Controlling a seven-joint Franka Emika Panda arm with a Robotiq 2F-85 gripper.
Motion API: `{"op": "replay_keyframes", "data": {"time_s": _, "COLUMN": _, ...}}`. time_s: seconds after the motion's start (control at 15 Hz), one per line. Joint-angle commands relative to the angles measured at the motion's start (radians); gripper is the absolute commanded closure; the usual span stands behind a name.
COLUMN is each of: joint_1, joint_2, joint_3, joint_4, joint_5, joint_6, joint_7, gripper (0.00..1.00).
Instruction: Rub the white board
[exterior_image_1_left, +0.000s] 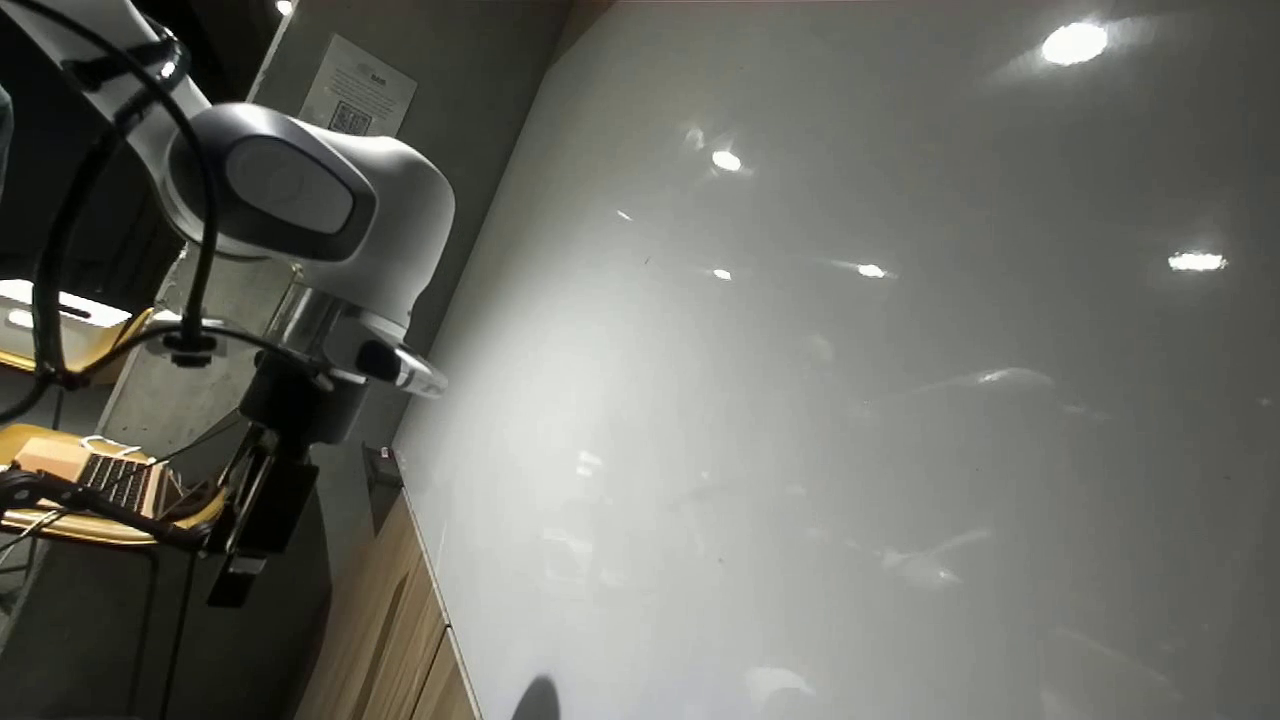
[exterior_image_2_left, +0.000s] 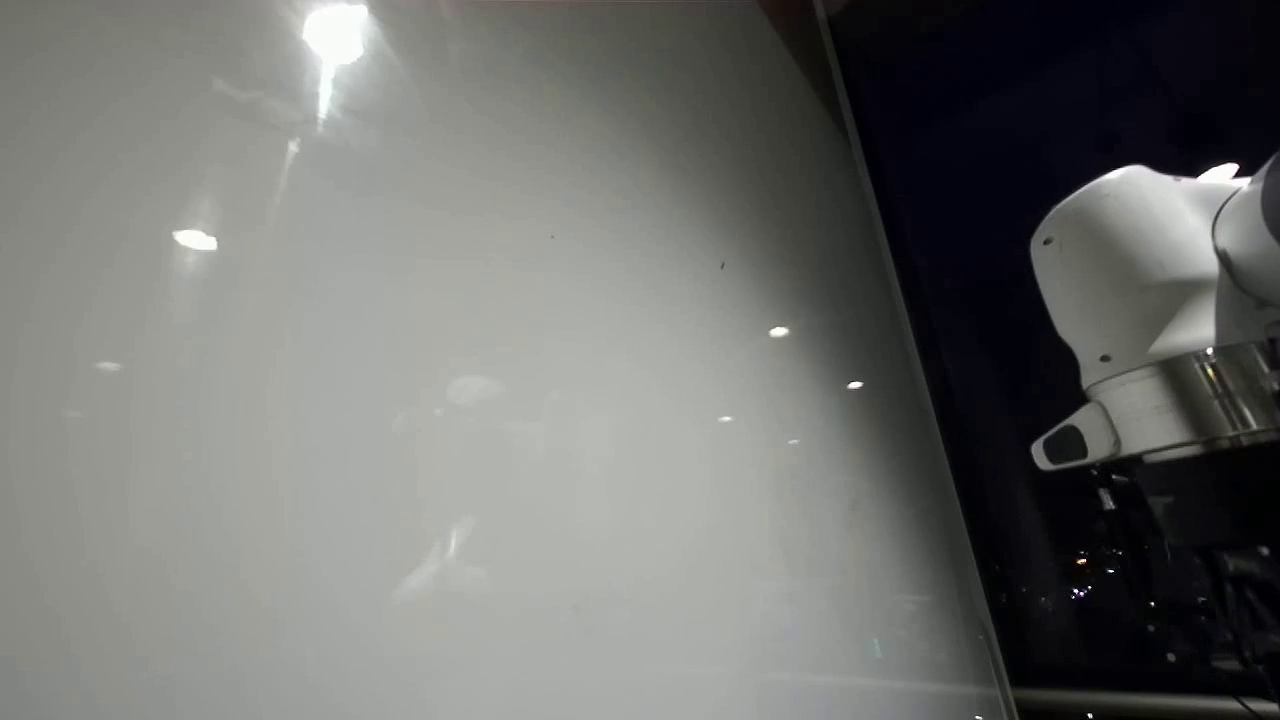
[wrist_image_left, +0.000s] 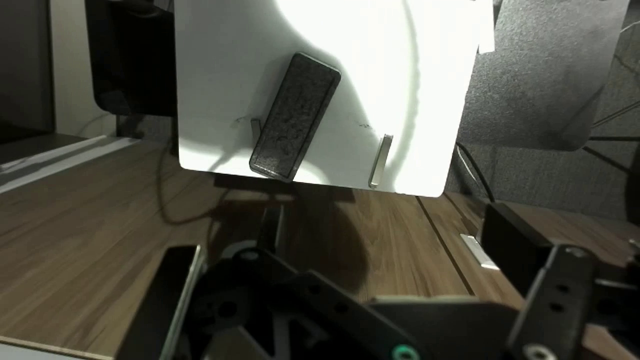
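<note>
The white board (exterior_image_1_left: 850, 450) is a very large glossy panel with bright light reflections, and it also fills most of an exterior view (exterior_image_2_left: 500, 480). It bears a few tiny dark specks. My gripper (exterior_image_1_left: 240, 575) points down at the left of the board, apart from it. In the wrist view my gripper (wrist_image_left: 392, 240) has its fingers wide apart with nothing between them. Ahead of it a dark grey rectangular block (wrist_image_left: 295, 117) rests tilted against a smaller white panel (wrist_image_left: 215, 100). Whether the block is an eraser I cannot tell.
A wooden surface (wrist_image_left: 400, 250) lies below the small panel, which bears a metal bar (wrist_image_left: 381, 161). A black block with a light edge (wrist_image_left: 162, 305) is at lower left. A yellow chair with a laptop (exterior_image_1_left: 115, 480) stands behind the arm. Cables (exterior_image_1_left: 60, 250) hang from the arm.
</note>
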Motion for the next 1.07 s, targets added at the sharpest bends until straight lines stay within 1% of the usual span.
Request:
{"op": "replay_keyframes", "data": {"time_s": 0.0, "joint_1": -0.004, "joint_2": -0.065, "joint_3": 0.002, "joint_4": 0.068, "joint_5": 0.001, "joint_6": -0.128, "joint_7": -0.020, "gripper": 0.00}}
{"op": "replay_keyframes", "data": {"time_s": 0.07, "joint_1": -0.004, "joint_2": -0.069, "joint_3": 0.004, "joint_4": 0.089, "joint_5": 0.003, "joint_6": -0.153, "joint_7": -0.018, "gripper": 0.00}}
{"op": "replay_keyframes", "data": {"time_s": 0.13, "joint_1": -0.007, "joint_2": -0.057, "joint_3": 0.006, "joint_4": 0.049, "joint_5": 0.004, "joint_6": -0.096, "joint_7": -0.007, "gripper": 0.00}}
{"op": "replay_keyframes", "data": {"time_s": 1.0, "joint_1": -0.007, "joint_2": -0.056, "joint_3": 0.006, "joint_4": 0.048, "joint_5": 0.004, "joint_6": -0.104, "joint_7": -0.007, "gripper": 0.00}}
